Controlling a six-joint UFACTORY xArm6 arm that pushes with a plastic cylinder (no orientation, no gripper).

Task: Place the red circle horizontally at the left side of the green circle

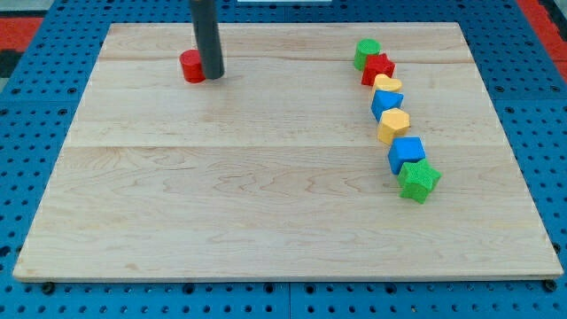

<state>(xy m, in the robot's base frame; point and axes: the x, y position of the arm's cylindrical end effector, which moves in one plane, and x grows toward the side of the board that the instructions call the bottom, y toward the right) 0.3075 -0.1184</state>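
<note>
Wooden board (266, 195), my tip (213, 74) touching red circle's (190, 66) right side.

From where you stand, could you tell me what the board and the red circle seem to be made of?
The board looks like pale wood with a matt finish: grain lines and plank seams run across it. The red circle, just left of my tip, looks like painted wood or plastic; its even, flat colour leaves that open.

Wooden board (266, 195) on blue pegboard (35, 106)
</note>
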